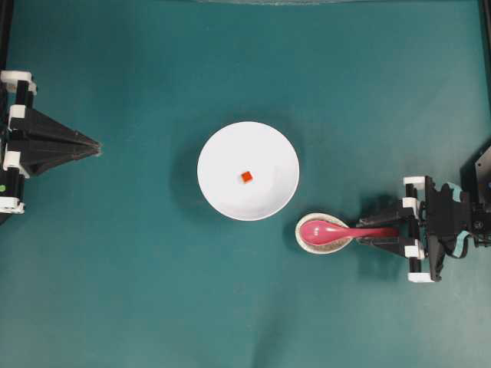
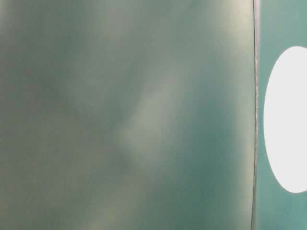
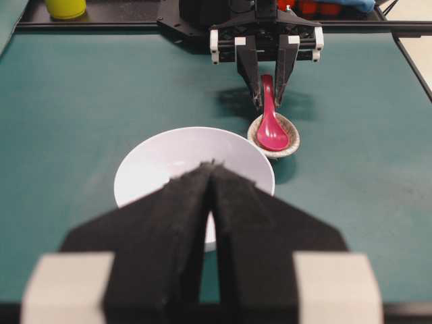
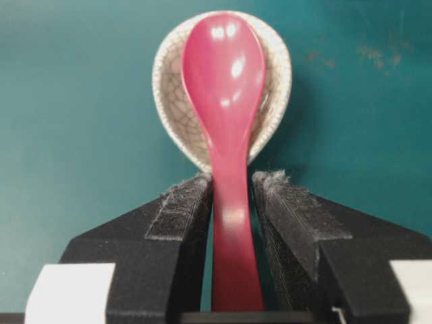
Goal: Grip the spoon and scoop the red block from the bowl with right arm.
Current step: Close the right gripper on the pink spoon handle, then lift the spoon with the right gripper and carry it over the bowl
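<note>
I see the teal-green table mat (image 1: 138, 291) filling the overhead view, with the large round plain white bowl (image 1: 248, 170) near its middle. From the table-level view I get mostly a blurred green surface and a white oval at the right edge, probably the bowl (image 2: 287, 120), though I cannot be sure.

The left arm's black gripper (image 1: 90, 144) sits at the left edge, well apart from the bowl, its pointed fingers pressed together with nothing between them, as the left wrist view confirms (image 3: 212, 202).

The right arm's gripper (image 1: 381, 231) reaches in from the right. Its padded black fingers (image 4: 185, 209) straddle the handle of the glossy pink-red soup spoon (image 4: 226, 135); the left pad seems to touch the handle, with a slim gap on the right, so I see no firm clamp.

The spoon's scoop lies in the small speckled grey-white teardrop dish (image 1: 311, 243), just beside the bowl's lower right rim.

The tiny orange-red cube (image 1: 246, 177) rests near the bowl's centre.
</note>
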`<act>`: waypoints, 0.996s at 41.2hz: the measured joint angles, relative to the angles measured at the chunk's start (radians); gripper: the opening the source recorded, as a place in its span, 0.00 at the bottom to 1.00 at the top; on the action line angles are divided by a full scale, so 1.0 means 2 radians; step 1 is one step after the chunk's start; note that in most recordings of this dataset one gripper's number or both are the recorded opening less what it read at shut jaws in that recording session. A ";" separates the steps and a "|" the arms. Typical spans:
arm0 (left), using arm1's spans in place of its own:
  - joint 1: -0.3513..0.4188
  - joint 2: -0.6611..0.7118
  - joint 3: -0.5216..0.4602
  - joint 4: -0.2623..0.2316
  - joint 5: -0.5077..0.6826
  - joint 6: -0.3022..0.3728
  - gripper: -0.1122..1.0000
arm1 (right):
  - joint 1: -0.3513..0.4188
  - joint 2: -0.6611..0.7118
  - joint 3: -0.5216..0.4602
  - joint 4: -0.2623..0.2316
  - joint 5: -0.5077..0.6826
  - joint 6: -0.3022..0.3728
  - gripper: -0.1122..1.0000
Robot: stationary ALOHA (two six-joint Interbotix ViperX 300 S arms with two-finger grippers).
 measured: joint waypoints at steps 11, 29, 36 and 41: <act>0.001 0.000 0.000 -0.001 0.000 0.000 0.11 | 0.000 0.000 -0.001 0.000 -0.002 -0.009 0.45; 0.000 0.000 0.000 -0.001 0.002 0.000 0.11 | 0.000 0.000 -0.001 0.000 -0.002 -0.015 0.44; 0.000 0.000 0.000 -0.001 0.002 -0.001 0.11 | 0.000 0.000 -0.002 0.000 -0.002 -0.020 0.44; 0.000 0.000 0.001 0.000 0.002 0.000 0.11 | 0.000 0.000 -0.002 0.000 -0.002 -0.021 0.38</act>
